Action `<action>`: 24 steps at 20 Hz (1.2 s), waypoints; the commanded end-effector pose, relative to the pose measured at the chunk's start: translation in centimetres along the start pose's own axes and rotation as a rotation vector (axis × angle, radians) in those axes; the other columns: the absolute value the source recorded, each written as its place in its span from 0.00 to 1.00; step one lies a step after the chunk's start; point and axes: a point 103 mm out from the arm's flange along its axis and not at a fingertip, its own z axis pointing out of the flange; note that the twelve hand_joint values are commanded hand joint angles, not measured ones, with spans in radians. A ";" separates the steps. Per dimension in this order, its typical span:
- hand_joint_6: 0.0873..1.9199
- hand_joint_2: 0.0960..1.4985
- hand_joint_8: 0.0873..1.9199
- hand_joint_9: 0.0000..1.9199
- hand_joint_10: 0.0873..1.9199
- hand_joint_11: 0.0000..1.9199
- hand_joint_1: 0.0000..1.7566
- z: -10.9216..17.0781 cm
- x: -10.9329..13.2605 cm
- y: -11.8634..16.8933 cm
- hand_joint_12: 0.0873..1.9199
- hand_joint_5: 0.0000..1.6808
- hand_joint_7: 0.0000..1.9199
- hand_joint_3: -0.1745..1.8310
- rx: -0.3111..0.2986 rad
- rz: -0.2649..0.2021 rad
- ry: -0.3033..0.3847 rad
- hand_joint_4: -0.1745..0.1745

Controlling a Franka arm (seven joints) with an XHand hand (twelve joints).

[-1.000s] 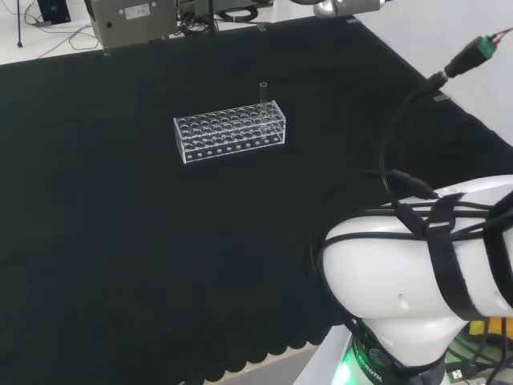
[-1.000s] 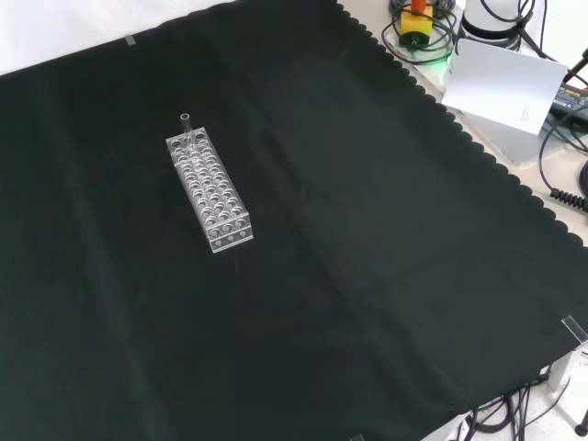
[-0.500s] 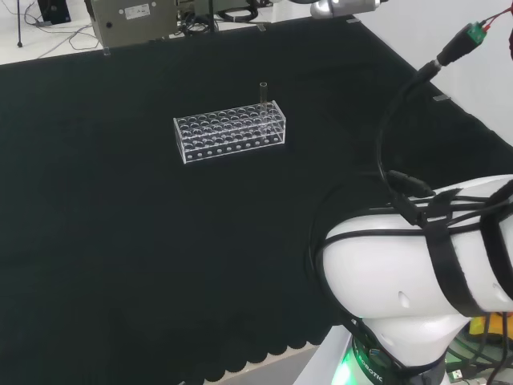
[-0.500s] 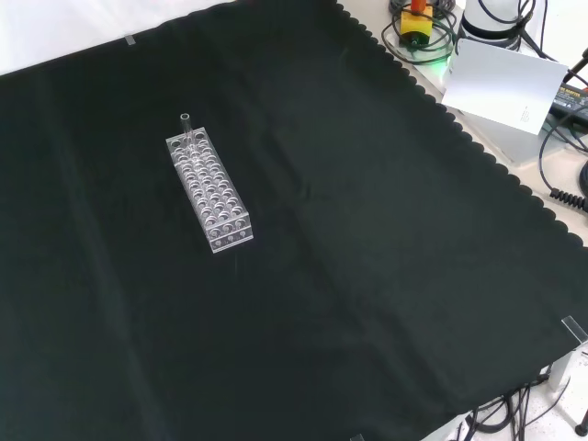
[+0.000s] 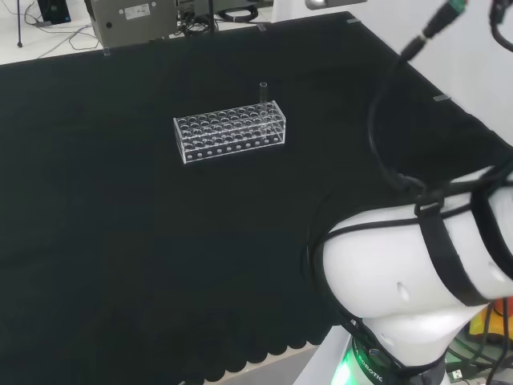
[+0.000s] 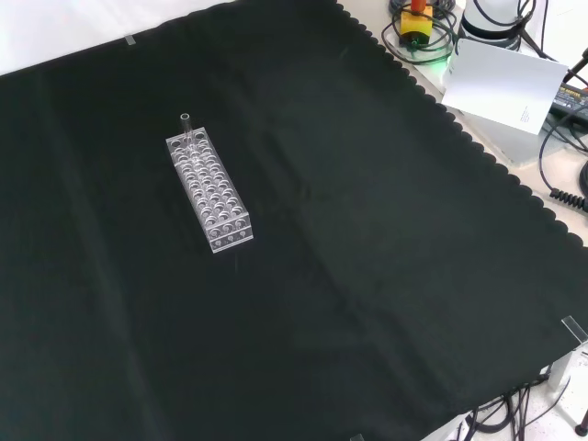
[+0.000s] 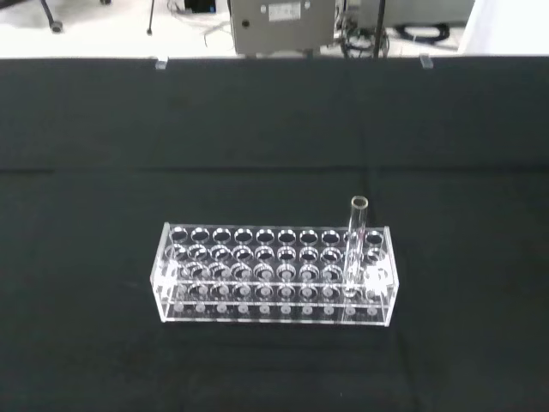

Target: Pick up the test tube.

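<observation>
Single clear test tube stands upright in a clear plastic rack on the black-clothed table; long axis vertical, its open mouth poking above the rack top, so a pick most likely means closing on the exposed upper part and lifting straight up. In the wrist view the tube sits in a hole near one end of the rack, toward the 3 o'clock end, and the rack's other holes look empty. The camera looks across bare cloth at the rack, so I judge the hand to be well apart from the tube, with the tube ahead of the palm and below it. State of the hand: cannot tell, no fingers to judge from. Head view puts the tube at the rack's 3 o'clock end on its far side, with the arm's white link down at 5 o'clock, far from the rack. Front view has the tube at the 12 o'clock end of the rack, which runs toward 5 o'clock. Wrist view gives the hole rows and the height of the tube's mouth above the rack; head and front views give the rack's place on the table, which the wrist view does not.
</observation>
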 end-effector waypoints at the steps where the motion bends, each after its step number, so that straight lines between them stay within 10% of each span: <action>1: 0.00 0.53 0.40 0.01 0.46 0.00 0.37 3.3 -1.4 8.1 0.82 0.12 0.01 0.29 0.093 0.006 -0.004 0.33; 24: 0.00 0.52 0.45 0.13 0.46 0.08 0.42 10.7 -5.6 19.0 0.81 0.19 0.12 0.31 0.331 0.054 0.130 0.24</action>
